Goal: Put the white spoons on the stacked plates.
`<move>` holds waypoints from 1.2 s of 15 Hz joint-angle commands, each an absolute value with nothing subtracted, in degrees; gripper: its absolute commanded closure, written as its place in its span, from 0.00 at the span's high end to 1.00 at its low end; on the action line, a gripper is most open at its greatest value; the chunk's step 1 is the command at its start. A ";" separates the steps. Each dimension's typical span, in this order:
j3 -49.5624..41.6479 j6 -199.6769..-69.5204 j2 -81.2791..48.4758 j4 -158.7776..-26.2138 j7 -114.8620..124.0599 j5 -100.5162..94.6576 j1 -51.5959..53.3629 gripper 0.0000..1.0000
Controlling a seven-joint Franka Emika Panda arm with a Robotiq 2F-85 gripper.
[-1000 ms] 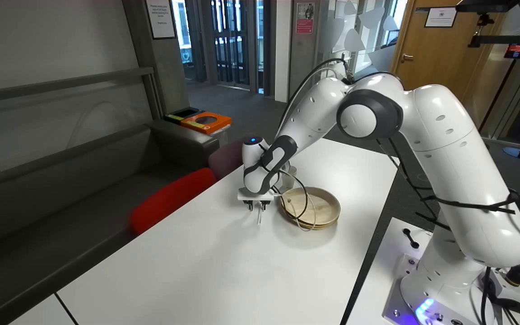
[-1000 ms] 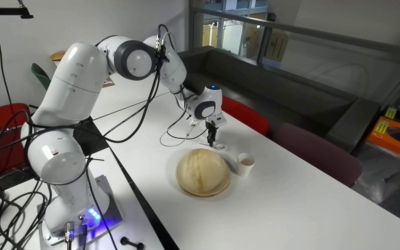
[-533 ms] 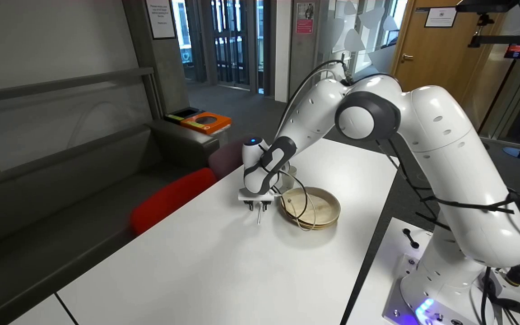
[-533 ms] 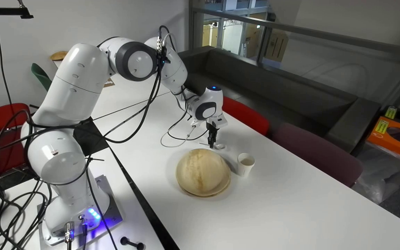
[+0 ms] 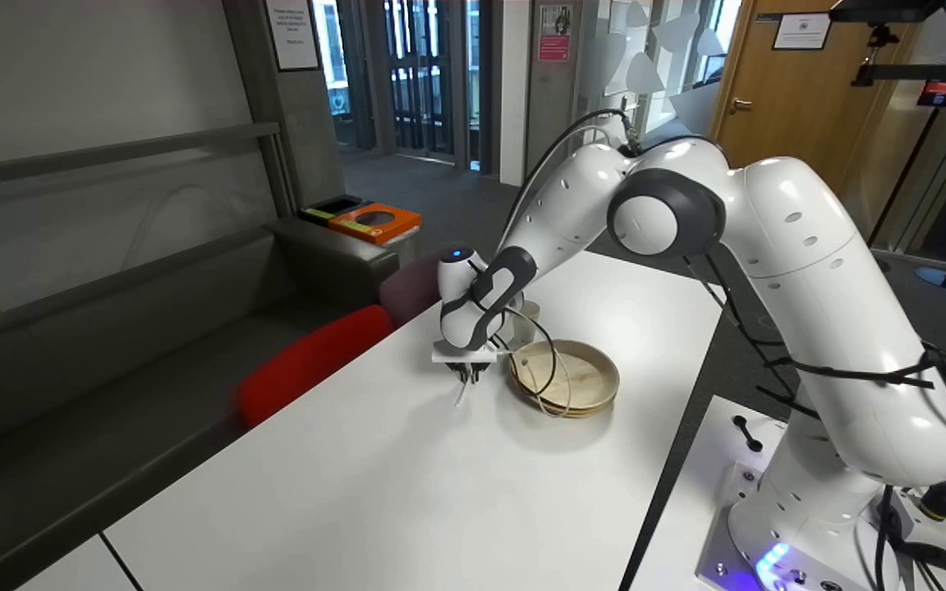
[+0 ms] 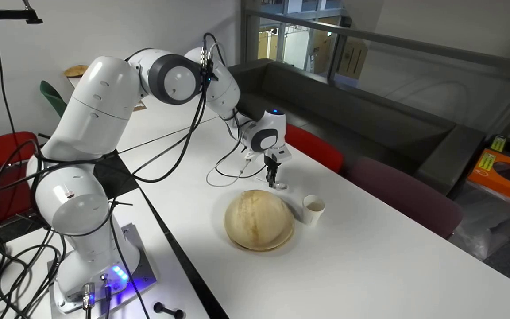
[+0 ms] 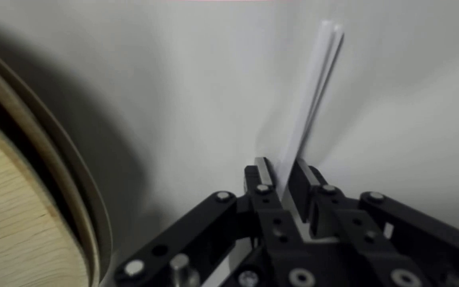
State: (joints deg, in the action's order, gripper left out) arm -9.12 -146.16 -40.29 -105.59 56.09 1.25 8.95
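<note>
The white spoons (image 7: 313, 91) lie nested on the white table, their paired handles pointing away in the wrist view. In an exterior view their bowls (image 6: 282, 187) show beside the fingers; in an exterior view only the handle ends (image 5: 461, 396) show. My gripper (image 7: 284, 167) is down at the table with its fingers close together on the spoon handles, the handles running between the pads. It also shows in both exterior views (image 5: 469, 376) (image 6: 271, 182). The stacked wooden plates (image 5: 578, 373) stand beside the gripper, also seen in an exterior view (image 6: 255, 219) and at the wrist view's left (image 7: 18, 199).
A white cup (image 6: 313, 210) stands close to the plates, partly behind the arm in an exterior view (image 5: 527, 324). The arm's cable loop (image 5: 553, 361) hangs in front of the plates there. A red chair (image 5: 313, 361) and a purple chair (image 6: 403, 195) line the table's far edge.
The gripper's fingers have closed in from a wider gap around the spoon handles. The handle ends have swung slightly, and the wrist has shifted a little. The plates and cup have not moved.
</note>
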 commanded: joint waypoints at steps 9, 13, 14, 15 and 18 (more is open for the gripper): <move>-9.41 -144.83 -39.21 -105.19 56.37 1.50 9.02 0.16; -8.91 -145.54 -36.45 -107.07 55.50 1.80 8.68 0.01; -8.77 -145.55 -35.90 -107.26 55.38 1.88 8.61 0.02; -8.67 -145.65 -35.42 -107.51 55.28 1.89 8.58 0.03; -8.52 -145.86 -33.89 -108.22 55.17 1.73 8.65 0.03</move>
